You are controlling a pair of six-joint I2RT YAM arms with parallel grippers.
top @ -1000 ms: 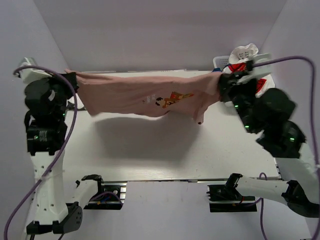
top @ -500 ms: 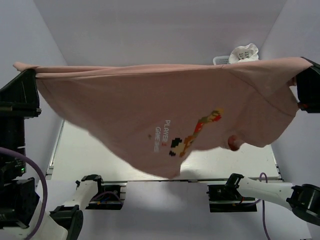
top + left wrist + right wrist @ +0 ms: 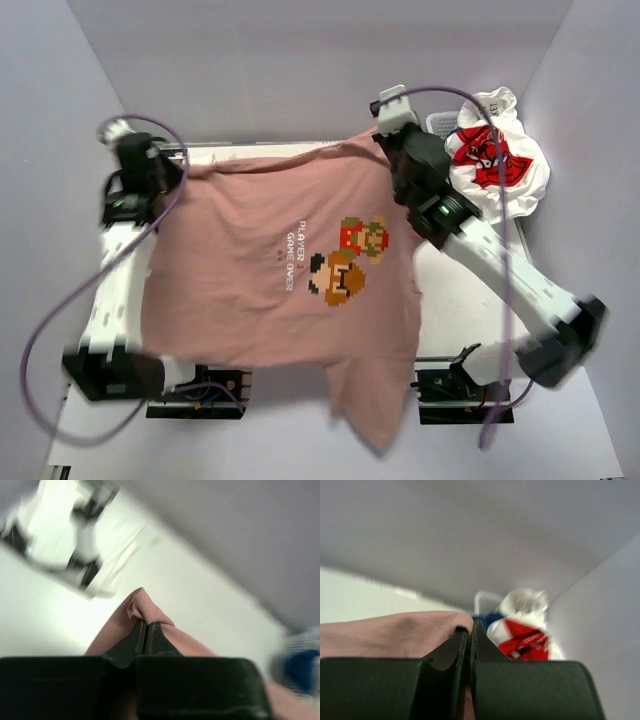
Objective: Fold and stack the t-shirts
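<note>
One dusty-pink t-shirt [image 3: 260, 280], spread print-up over the counter [image 3: 450, 310] at frame centre, is held at its upper corners by the left hand [image 3: 145, 630] and right hand [image 3: 469, 630], both clamped on cloth; laying-out is judged in hand, with flattening and release called for next.

walls [image 3: 300, 70]: plain grey-white | table [image 3: 460, 320]: white | light: even, possibly overhead

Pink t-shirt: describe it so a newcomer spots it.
Over the white table, the pink t-shirt spreads between the left hand and right hand. Unlike the white tee with red print beside it, it is dusty pink with a pixel cartoon.
</note>
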